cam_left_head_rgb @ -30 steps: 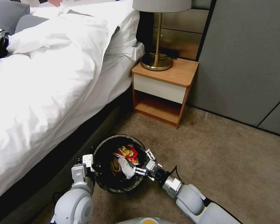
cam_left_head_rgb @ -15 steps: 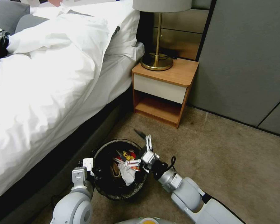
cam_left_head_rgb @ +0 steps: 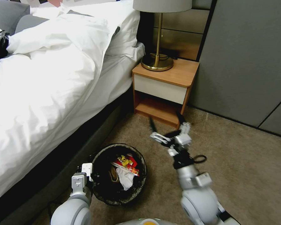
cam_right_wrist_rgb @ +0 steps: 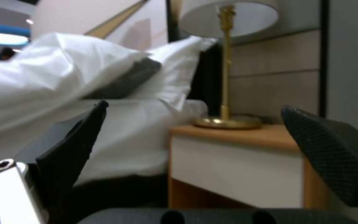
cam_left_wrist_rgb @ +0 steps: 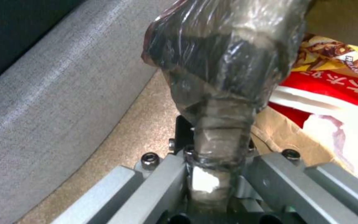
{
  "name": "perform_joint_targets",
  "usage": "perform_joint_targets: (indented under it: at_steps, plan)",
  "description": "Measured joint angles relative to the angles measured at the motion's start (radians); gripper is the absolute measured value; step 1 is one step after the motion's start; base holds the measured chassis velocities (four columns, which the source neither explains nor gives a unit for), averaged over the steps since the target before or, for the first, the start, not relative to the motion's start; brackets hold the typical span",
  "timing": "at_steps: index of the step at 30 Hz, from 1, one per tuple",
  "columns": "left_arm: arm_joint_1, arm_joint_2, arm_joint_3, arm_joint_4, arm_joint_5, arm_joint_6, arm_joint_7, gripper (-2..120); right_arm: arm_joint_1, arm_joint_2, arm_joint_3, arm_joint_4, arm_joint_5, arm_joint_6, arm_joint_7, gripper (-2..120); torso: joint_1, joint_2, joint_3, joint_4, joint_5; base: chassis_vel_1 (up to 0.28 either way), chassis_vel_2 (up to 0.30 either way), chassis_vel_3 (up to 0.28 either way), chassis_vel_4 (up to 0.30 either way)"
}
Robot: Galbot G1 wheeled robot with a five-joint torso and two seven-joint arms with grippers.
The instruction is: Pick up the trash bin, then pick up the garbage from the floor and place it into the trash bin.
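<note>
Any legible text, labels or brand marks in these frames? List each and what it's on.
Red-and-yellow wrapper in the trash bin: white and dark characters printed on it, too blurred and cropped to read.
Head view, same wrapper: print too small to read.
Nothing else bears text.

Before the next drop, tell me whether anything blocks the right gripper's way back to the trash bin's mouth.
Nothing visible does. The right gripper, open and empty, hangs above bare carpet before the nightstand. The trash bin, gripped at its rim by the left gripper, stands open-topped.
</note>
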Motion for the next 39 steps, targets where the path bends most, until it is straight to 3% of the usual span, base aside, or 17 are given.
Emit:
perform_joint_targets:
  at_steps: [4,14,39]
  plan:
    - [0.003,0.0,0.0,0.0,-0.002,0.0,-0.002,0,-0.076,0.011,0.06,-0.064,-0.013,0.068,0.013,100,0.0,0.0,0.0,0.0,0.0001,0.0,0.0,0.0,0.0]
    - [0.005,0.0,0.001,-0.01,-0.009,0.004,-0.004,0,-0.093,0.004,0.099,-0.116,-0.011,0.1,0.034,100,0.0,0.0,0.0,0.0001,-0.0001,0.0,0.0,0.0,0.0]
    - [0.058,0.015,-0.008,-0.068,-0.031,0.045,-0.007,0,0.0,-0.031,0.02,-0.114,0.0,0.062,0.005,100,0.0,0.0,0.0,0.0,-0.0001,0.051,0.058,0.057,0.057]
